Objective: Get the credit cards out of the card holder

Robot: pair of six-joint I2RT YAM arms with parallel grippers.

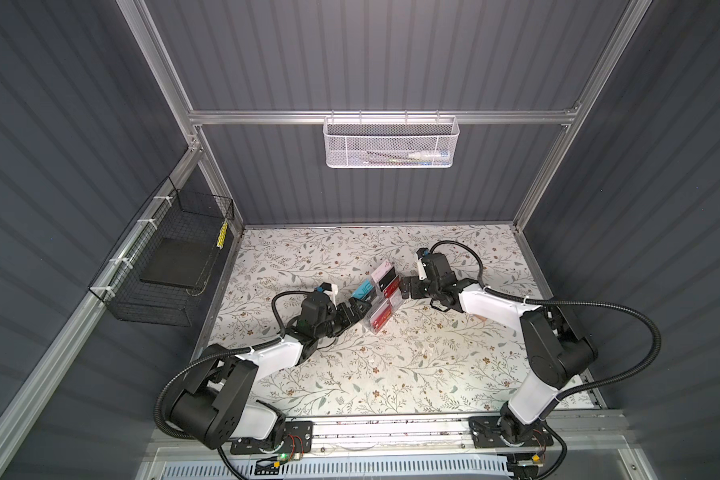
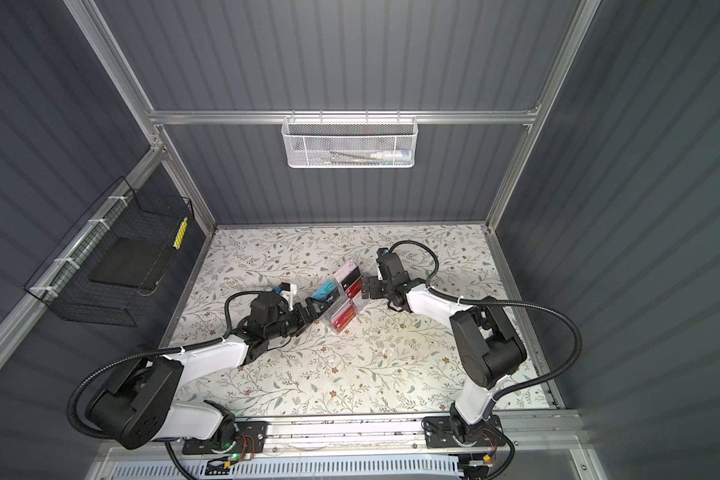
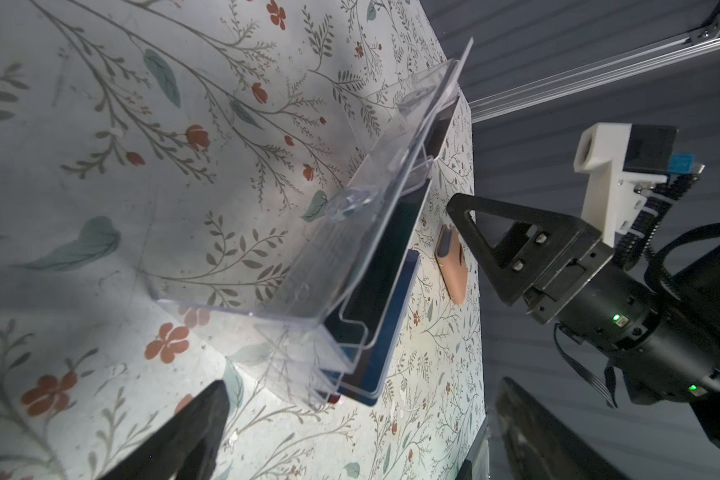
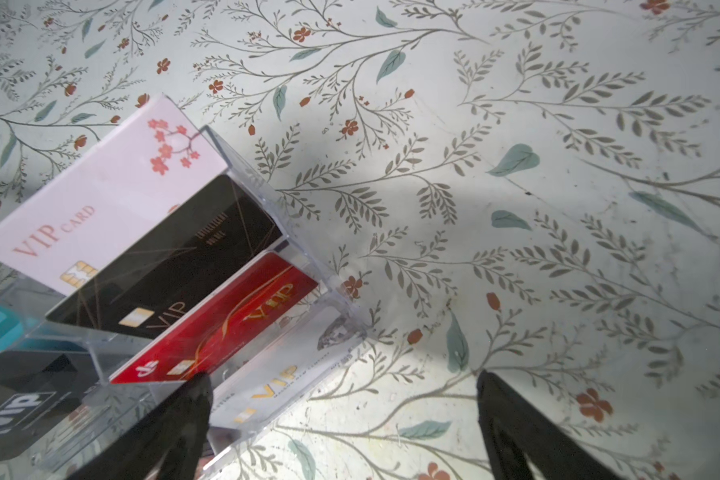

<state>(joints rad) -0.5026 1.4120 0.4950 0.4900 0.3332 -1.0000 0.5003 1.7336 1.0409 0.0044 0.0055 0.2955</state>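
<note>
Tools wide open on both sides, nothing gripped! Left tool [image 1: 355, 311] sits just beside the clear rack [image 3: 350, 249]. Right tool [image 1: 406, 286] faces it from the opposite side, one finger [image 4: 175, 424] crossing in front of the lowest tier. Credit cards [image 4: 221, 328], pink, black, red, white and teal, stand in the tiers between both tools. Peach card holder [image 3: 452, 266] lies on the tabletop [image 1: 391, 374] beyond the rack, near the right tool.
</note>
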